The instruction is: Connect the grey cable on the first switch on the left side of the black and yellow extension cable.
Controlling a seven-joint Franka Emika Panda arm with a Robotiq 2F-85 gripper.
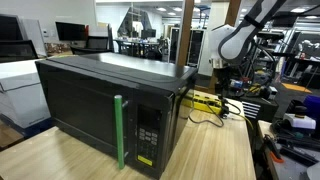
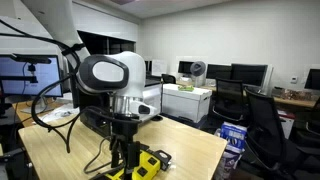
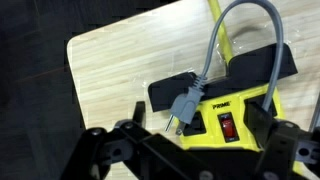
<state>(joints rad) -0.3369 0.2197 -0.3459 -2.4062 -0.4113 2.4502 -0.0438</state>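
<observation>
The black and yellow extension cable (image 3: 235, 112) lies on the wooden table, with a red switch (image 3: 228, 126) on its yellow face. The grey cable's plug (image 3: 185, 104) rests loose on the strip's black end, prongs bare and pointing off the strip. The grey cable (image 3: 235, 12) loops up and back down toward my right finger. My gripper (image 3: 205, 125) hovers just above, fingers spread wide either side of the plug, touching nothing. In both exterior views the strip (image 1: 205, 100) (image 2: 146, 166) lies under my gripper (image 1: 222, 82) (image 2: 122, 160).
A big black microwave (image 1: 100, 95) with a green handle (image 1: 120, 132) stands on the table beside the strip. Black cords (image 1: 205, 115) trail across the wood. The table edge (image 2: 215, 150) is near the strip. Desks, monitors and chairs (image 2: 265, 115) stand beyond.
</observation>
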